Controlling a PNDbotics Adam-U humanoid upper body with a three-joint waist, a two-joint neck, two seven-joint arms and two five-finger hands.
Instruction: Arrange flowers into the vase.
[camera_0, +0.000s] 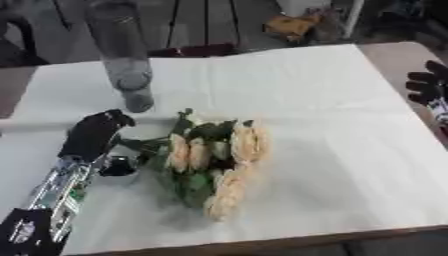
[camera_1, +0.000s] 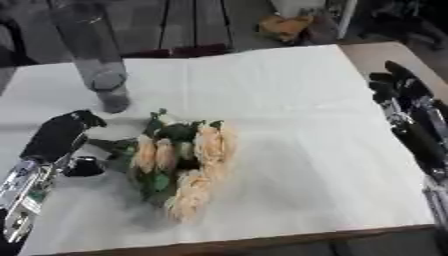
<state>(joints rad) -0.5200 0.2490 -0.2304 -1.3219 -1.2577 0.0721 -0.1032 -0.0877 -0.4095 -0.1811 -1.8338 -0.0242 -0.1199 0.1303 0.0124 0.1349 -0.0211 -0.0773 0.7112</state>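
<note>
Clear vase (camera_0: 122, 55) behind flowers (camera_0: 214, 157), L side.

I see the bunch of flowers (camera_0: 210, 162) lying on the table (camera_0: 332, 125), near its front edge, left of centre. The vase (camera_0: 122, 55) stands behind it, toward the far left. My left hand (camera_0: 94, 132) sits just left of the stems; my right hand (camera_1: 398, 87) is well apart at the table's right edge.

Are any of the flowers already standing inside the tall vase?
No: the flowers all lie in a bunch on the white cloth, beside the left hand, while the clear vase stands apart behind them.
</note>
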